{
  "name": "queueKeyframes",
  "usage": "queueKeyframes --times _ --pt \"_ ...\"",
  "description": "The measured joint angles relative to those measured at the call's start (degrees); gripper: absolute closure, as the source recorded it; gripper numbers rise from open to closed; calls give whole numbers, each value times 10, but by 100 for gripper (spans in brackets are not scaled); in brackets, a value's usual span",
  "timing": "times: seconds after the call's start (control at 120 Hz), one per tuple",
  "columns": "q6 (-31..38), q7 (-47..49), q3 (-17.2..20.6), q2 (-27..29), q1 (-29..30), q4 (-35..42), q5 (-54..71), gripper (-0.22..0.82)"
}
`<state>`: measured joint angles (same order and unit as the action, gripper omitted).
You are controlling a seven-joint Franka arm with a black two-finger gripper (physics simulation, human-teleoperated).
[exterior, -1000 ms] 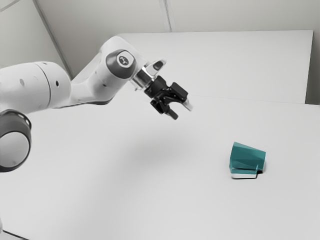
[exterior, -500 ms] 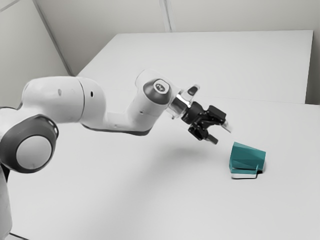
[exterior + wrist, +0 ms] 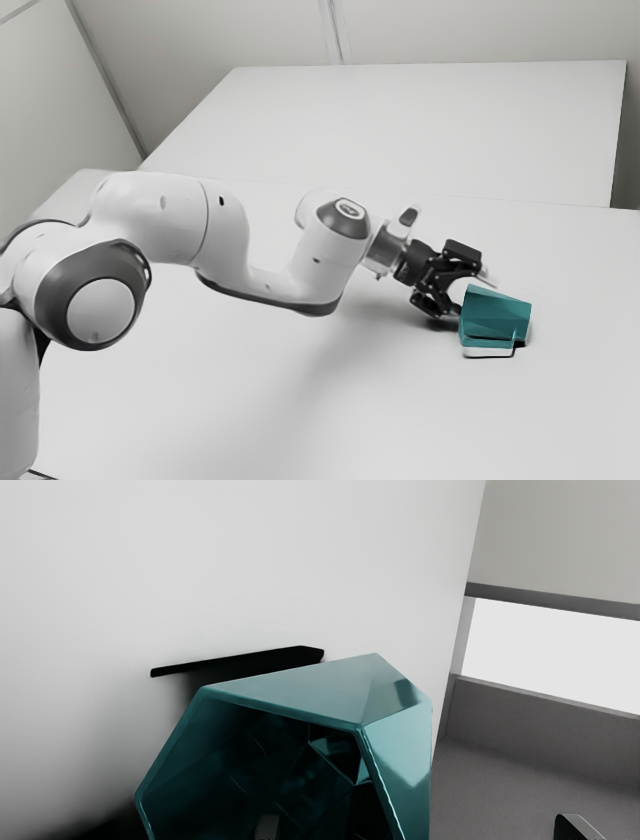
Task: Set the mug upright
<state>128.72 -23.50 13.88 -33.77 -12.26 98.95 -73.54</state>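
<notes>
The end effector (image 3: pixel 472 298) is coming down toward the mug (image 3: pixel 495 313): over the last second it is travelling from well apart, on the exterior view's left of the mug, to right at its mouth (image 3: pixel 260 765). The mug itself is not shifting; it is lying on its side on the table (image 3: pixel 580 420), with its mouth facing the end effector.

The end effector is standing wide and is not gripping anything. In the wrist view one finger (image 3: pixel 267 827) is lining up with the dark mouth, while the other finger (image 3: pixel 575 827) is sitting outside the mug, so a side wall seems to be falling between them. Whether the first is already reaching inside, I cannot tell.

For the task, this is looking like the end of the approach, with the mug still needing to be righted. The next move is probably calling for closing on that wall, then turning the mouth upward; the angled sides could be slipping or rolling if the pinch is shallow.

The arm (image 3: pixel 220 225) is carrying a small round emblem (image 3: pixel 350 209), with no readable wording, and the mug is showing no label.
</notes>
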Motion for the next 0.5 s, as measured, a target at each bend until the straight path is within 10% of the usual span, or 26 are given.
queueKeyframes --times 0.208,0.5 --pt "2 -10 3 3 -2 -2 -8 54" --pt "1 -19 5 9 -2 -5 -8 74"
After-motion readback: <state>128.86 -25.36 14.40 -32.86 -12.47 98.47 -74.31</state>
